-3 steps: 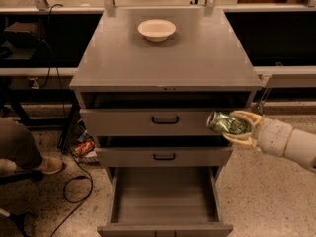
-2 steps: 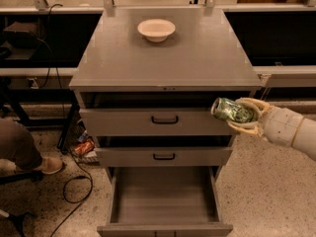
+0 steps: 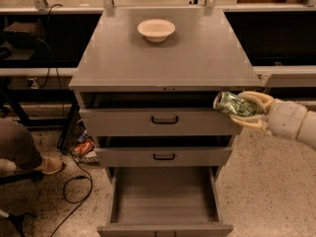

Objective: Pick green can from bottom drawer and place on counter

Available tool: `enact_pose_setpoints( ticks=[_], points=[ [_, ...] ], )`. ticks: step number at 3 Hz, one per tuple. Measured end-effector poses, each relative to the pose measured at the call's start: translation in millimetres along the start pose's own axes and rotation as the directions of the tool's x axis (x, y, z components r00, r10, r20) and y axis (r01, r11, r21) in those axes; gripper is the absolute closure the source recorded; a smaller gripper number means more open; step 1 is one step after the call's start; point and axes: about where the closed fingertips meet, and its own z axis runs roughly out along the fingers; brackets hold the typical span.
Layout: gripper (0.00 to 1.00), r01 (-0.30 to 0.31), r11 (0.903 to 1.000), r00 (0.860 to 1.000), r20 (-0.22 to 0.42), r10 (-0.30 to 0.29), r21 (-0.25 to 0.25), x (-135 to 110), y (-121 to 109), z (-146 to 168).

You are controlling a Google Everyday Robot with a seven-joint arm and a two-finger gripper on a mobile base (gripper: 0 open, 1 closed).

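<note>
Change observed: the gripper has carried the green can higher over the last second. It now sits at the right side of the cabinet, level with the top edge of the upper drawer and just below the lip of the counter.

Gripper state: its 2 fingers are closed round the can, 1 above and 1 below. The can lies on its side with a silver end pointing left, toward the cabinet. It touches nothing but the gripper.

Against the frame 1 second back: the can was then lower, level with the face of the upper drawer. In the frame 0.7 seconds back it was already a little higher. The arm has also drawn slightly to the right. Cabinet and contents are unchanged.

Task status, my judgement: the pick is done. The bottom drawer stands pulled out with a bare floor. The placing step is open, since the can has not yet cleared counter height.

Next requirement: more lift, then a move left and far over the counter.

Hazards: the can's leading end may clip the counter's near right corner if I move in too early. The white bowl stands far back on the counter, well apart from any near-right landing spot.
</note>
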Motion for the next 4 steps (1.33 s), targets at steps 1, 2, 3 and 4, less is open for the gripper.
enact_pose_setpoints(
  ticks=[1, 2, 3, 4],
  points=[
    [1.0, -0.003, 1.0, 1.0, 0.017, 0.003, 0.0, -17.5, -41.1, -7.1],
    [1.0, 0.056, 0.9984, 0.998, 0.005, -0.056, -0.01, -46.1, -91.7, -7.4],
    [1.0, 0.105, 0.9914, 0.994, -0.016, -0.107, -0.077, -63.9, -117.2, 8.6],
    [1.0, 0.127, 0.9799, 0.991, -0.025, -0.132, -0.154, -72.6, -133.9, 30.6]
  ],
)
